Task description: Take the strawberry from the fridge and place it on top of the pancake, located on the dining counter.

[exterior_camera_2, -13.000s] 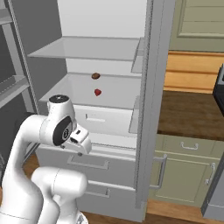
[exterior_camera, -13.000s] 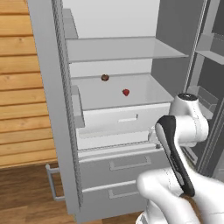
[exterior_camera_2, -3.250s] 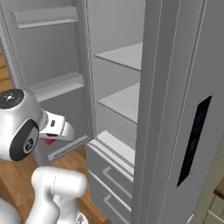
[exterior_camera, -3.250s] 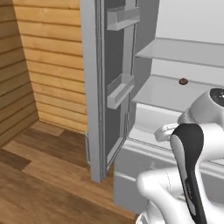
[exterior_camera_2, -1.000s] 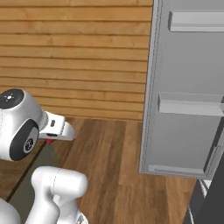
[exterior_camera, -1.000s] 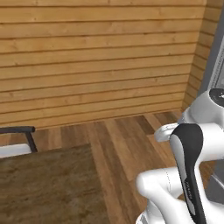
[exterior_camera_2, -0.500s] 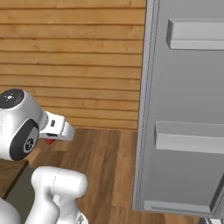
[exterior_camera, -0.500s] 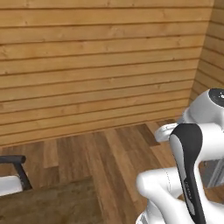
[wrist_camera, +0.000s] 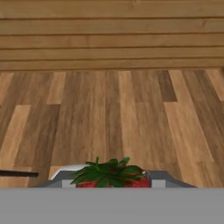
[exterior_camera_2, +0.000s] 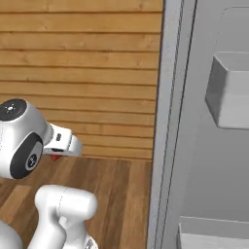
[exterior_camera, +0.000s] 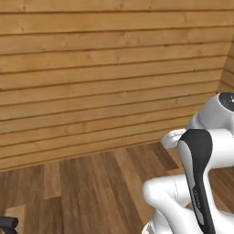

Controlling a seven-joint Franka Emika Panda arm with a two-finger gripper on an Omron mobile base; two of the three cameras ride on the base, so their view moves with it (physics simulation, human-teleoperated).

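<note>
Strawberry (wrist_camera: 111,176) held between the fingertips of the gripper (wrist_camera: 109,180), pressed at both sides; jaws narrow, closed on the fruit. No brand, label or writing readable anywhere. Bright red flesh, mostly hidden low in the hand view, with a crown of pointed green leaves spreading over the top. In the right base view, only a small red spot (exterior_camera_2: 55,157) visible under the white hand, just beside the grey wrist part.

Behind the strawberry, a floor (wrist_camera: 113,113) of long wooden boards in mixed tan and darker brown, with visible grain. Farther behind, a wall (exterior_camera: 105,73) of horizontal wooden planks, warm orange-brown, with dark grooves between the planks. Right of the strawberry in the right base view, the fridge (exterior_camera_2: 204,146): smooth light-grey door, seen from the inner side, with a boxy grey door shelf (exterior_camera_2: 228,90) standing out and a slim paler edge strip along the door. Arm (exterior_camera: 196,183) smooth, glossy white with a dark curved joint cover, standing over the floor well before the wall.
</note>
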